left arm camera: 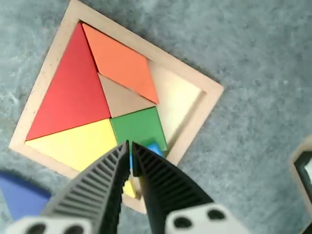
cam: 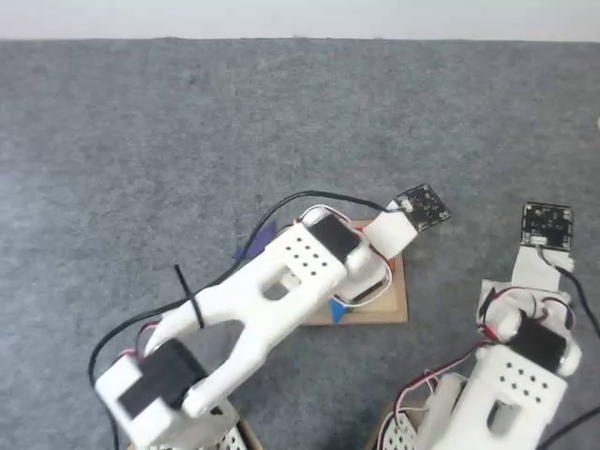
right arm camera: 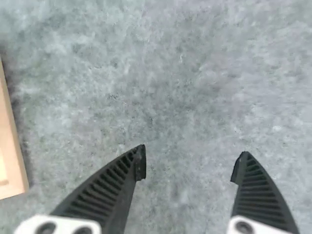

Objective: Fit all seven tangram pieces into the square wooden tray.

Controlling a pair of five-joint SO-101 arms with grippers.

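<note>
jaws on left arm pinch blue piece (left arm camera: pixel 155 148) over tray (left arm camera: pixel 126 40).

Triangle (left arm camera: pixel 68 92) is red, square (left arm camera: pixel 139 127) green, carpet (left arm camera: pixel 253 48) grey

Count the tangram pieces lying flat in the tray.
5: red triangle and yellow triangle filling one half, orange parallelogram beside the red, tan triangle central, green square beside the yellow. The left hand, shut on a blue piece, may hide more.
</note>
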